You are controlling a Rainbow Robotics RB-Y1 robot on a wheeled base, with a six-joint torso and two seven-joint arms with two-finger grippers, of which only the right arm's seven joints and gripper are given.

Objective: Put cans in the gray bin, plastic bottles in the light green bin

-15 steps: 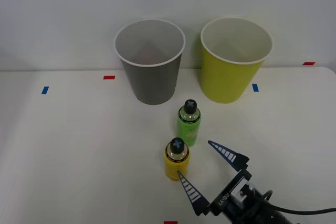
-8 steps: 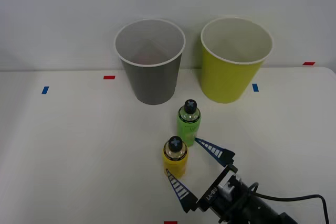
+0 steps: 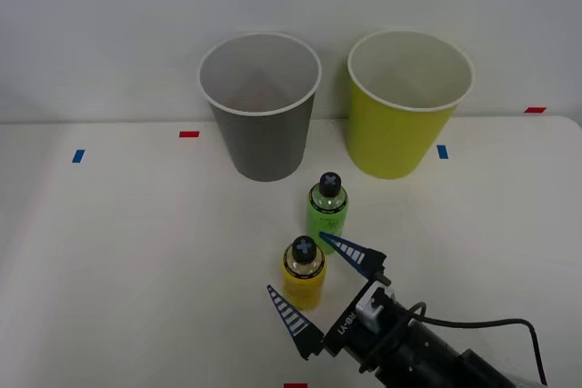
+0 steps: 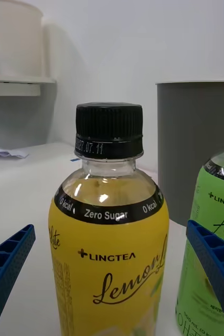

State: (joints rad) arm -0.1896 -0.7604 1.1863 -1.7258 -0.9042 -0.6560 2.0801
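Yellow bottle (image 3: 304, 273), upright on the white surface (image 3: 136, 252), black cap on; label reads "Lemon", "LINGTEA" and "Zero Sugar" in the wrist view (image 4: 109, 247). It stands between the two blue ribbed fingers of the right gripper (image 3: 320, 285), which is spread wide and has hold of nothing: one finger (image 3: 289, 318) lies near and left of the bottle, the other (image 3: 355, 251) to its right, both apart from it. In the wrist view the fingers (image 4: 7, 268) flank the bottle's body at either side with a gap on each.

Green bottle (image 3: 326, 213), also upright and capped, just beyond and slightly right of the yellow one; the right-hand finger's tip sits close beside its base. It appears at the edge of the wrist view (image 4: 209, 247).

Gray bin (image 3: 262, 124), upright, at the far side of the surface, left of the light green bin (image 3: 400, 120); the two stand near each other without touching. Red and blue tape marks (image 3: 189, 134) dot the surface.
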